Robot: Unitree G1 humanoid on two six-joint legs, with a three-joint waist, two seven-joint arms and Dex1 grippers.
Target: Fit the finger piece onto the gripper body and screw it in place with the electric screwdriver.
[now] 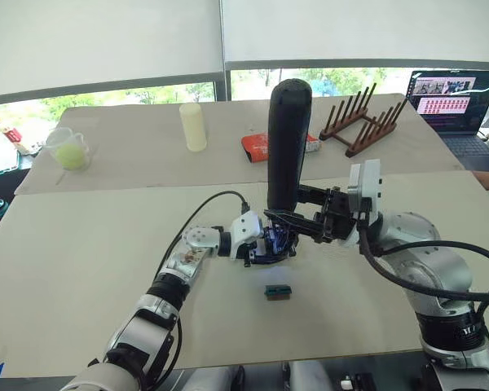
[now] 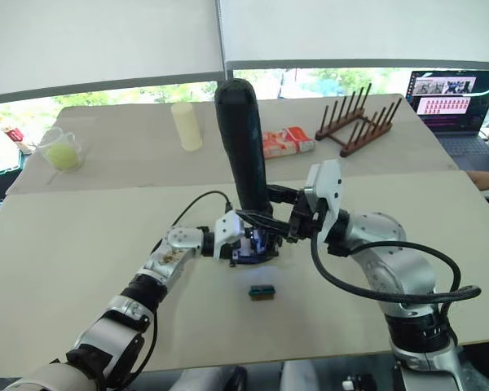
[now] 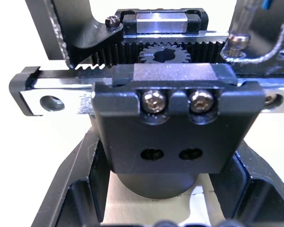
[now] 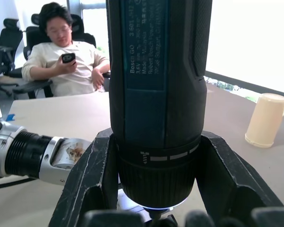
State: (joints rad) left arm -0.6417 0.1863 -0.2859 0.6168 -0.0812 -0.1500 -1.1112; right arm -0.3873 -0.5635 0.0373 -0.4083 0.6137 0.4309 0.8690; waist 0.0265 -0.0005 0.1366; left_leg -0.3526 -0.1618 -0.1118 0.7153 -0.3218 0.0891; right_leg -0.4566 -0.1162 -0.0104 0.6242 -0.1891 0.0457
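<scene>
Right gripper (image 1: pixel 297 221): clamped around electric screwdriver (image 1: pixel 288 142), held upright, bit end down.
Left gripper (image 1: pixel 265 243): pinching gripper body (image 3: pixel 177 125) on table (image 1: pixel 81 244).
Step tip: keep driver vertical, seat bit squarely in 1 screw, hold body steady.
Position: body directly beneath right gripper, touching left gripper's fingers.
Finger piece: cannot tell where.

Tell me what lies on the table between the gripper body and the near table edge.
A small green block lies there alone, apart from the gripper body that the left end effector holds. Otherwise that part of the table is bare, as the left eye view shows.
</scene>
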